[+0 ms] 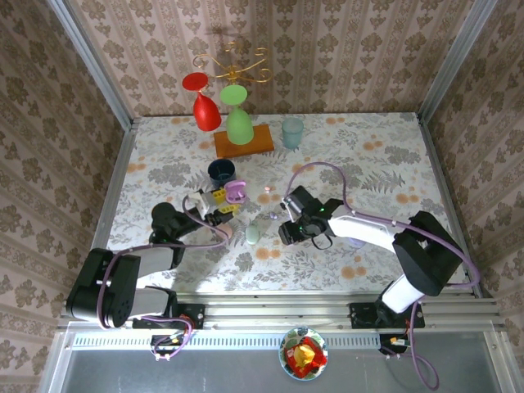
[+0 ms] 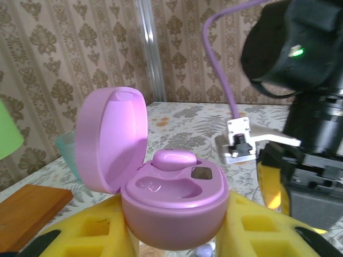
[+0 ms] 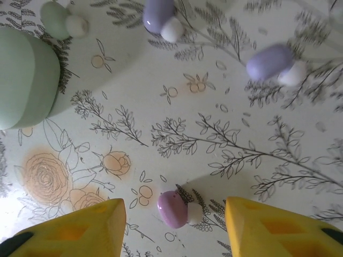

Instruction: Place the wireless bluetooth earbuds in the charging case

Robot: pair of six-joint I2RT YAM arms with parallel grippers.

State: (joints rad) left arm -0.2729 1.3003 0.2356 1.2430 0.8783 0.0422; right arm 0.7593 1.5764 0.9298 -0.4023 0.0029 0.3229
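Up close, left fingers (image 2: pixel 88 235) pinching open pink case (image 2: pixel 177 206), right fingers (image 3: pixel 80 227) spread astride pink earbud (image 3: pixel 172 209).

— Where's the case (image 2: pixel 174 214)?
— Centre, lid (image 2: pixel 110 139) up at 10 o'clock, clamped between the yellow fingers (image 2: pixel 91 233) of the left gripper (image 2: pixel 177 241) at 6.
— Any bud (image 2: pixel 174 159)?
— One, pink, seated at the case's 12. Right arm (image 2: pixel 300 59) at 2, board (image 2: pixel 29 206) at 8, cup (image 2: pixel 65 152) at 9.
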